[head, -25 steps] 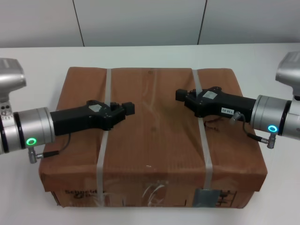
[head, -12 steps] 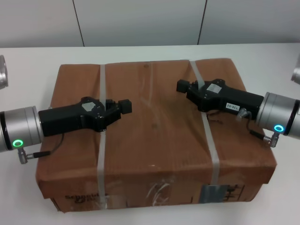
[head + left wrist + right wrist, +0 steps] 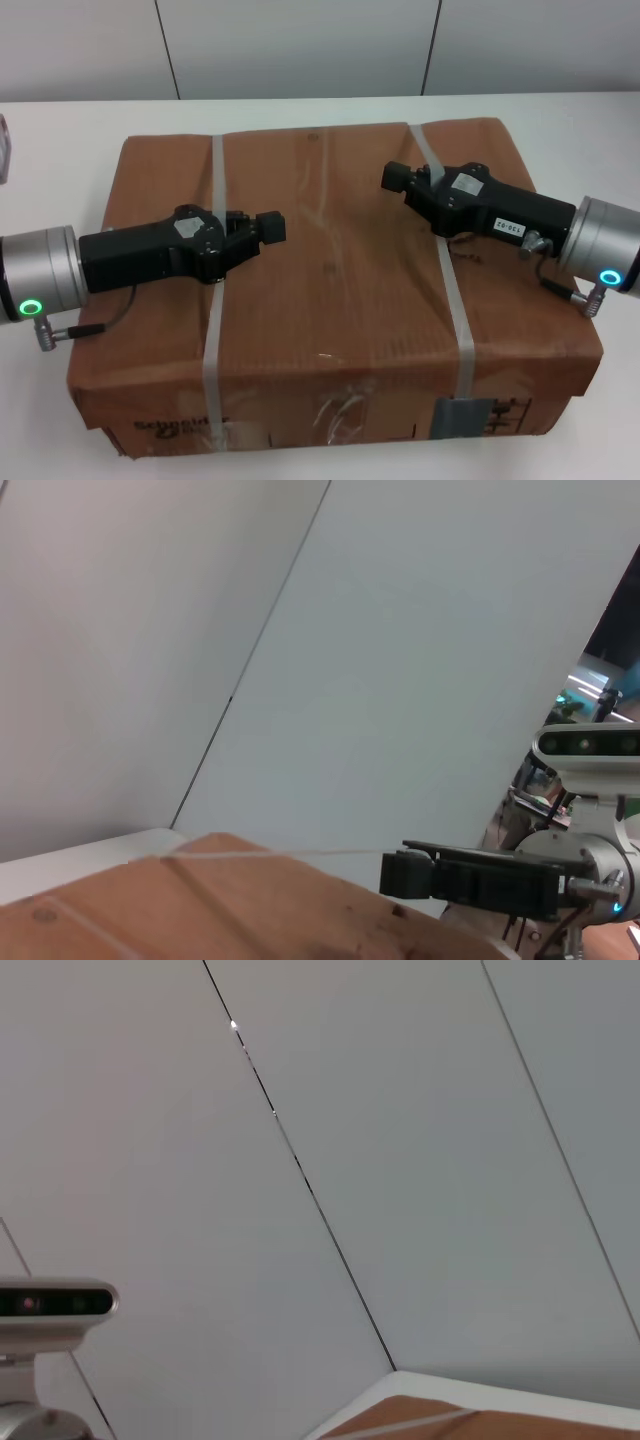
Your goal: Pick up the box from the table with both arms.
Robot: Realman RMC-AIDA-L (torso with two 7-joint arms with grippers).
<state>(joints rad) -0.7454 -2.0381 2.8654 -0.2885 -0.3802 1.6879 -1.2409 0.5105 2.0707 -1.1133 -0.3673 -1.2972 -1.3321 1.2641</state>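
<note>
obstacle: box (image 3: 330,300) | free: table (image 3: 90,125) around it

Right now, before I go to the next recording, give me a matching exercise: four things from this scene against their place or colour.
Things:
1. left claw
2. right claw
3. box
4. table

Descriptions:
A. white, under everything
B. at the strap on the robot's right side
C. brown, with two whitish straps
D. at the strap on the robot's left side

Pairs: 1-D, 2-B, 3-C, 4-A

White table (image 3: 70,125); brown box (image 3: 330,300) over it.
</note>
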